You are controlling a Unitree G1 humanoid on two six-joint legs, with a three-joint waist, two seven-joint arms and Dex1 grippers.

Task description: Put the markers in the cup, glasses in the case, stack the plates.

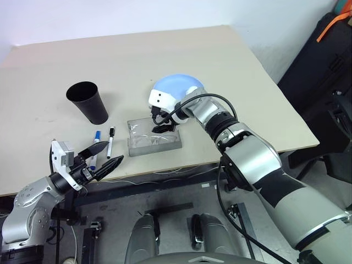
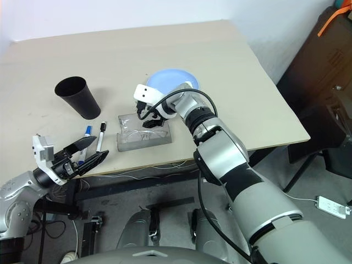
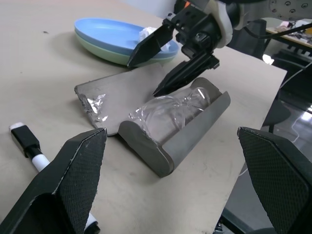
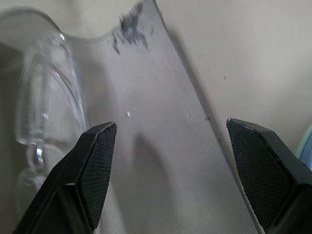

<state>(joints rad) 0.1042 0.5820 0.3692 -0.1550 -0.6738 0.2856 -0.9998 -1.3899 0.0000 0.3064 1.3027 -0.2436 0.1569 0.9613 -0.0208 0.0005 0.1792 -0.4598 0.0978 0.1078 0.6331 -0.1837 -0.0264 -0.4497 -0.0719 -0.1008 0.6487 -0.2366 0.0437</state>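
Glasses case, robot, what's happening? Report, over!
Both grippers open, empty. Right gripper above open case, glasses inside. Markers outside cup. Nothing blocking.

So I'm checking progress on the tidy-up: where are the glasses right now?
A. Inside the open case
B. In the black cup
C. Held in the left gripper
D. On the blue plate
A: the glasses lie in the tray of the open case, with the right gripper open just above them.
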